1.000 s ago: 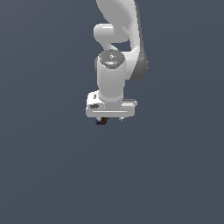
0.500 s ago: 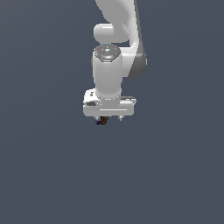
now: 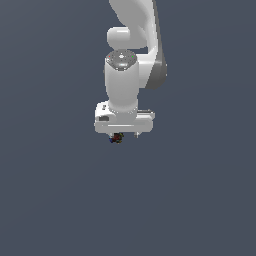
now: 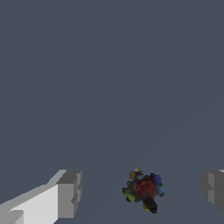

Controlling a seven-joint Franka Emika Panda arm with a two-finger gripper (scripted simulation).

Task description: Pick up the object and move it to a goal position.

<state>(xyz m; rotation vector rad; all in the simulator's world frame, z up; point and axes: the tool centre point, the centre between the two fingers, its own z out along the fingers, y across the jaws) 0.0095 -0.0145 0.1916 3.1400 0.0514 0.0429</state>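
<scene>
The object (image 4: 144, 189) is a tiny dark roundish lump flecked with red, green and blue. In the wrist view it lies between my two grey fingers (image 4: 68, 194), with a gap on each side and nearer the far finger. My gripper (image 4: 141, 192) is open and touches nothing. In the exterior view the object (image 3: 117, 137) shows just under the white gripper head, and my gripper (image 3: 123, 136) points straight down over it. The fingers are mostly hidden by the head there.
A plain dark grey surface (image 3: 60, 200) fills both views. The white arm (image 3: 135, 30) rises above the gripper head to the top of the exterior view. Nothing else shows.
The arm's wrist and gripper head have shifted slightly toward the exterior view's left. The object stays at the same spot under the head.
</scene>
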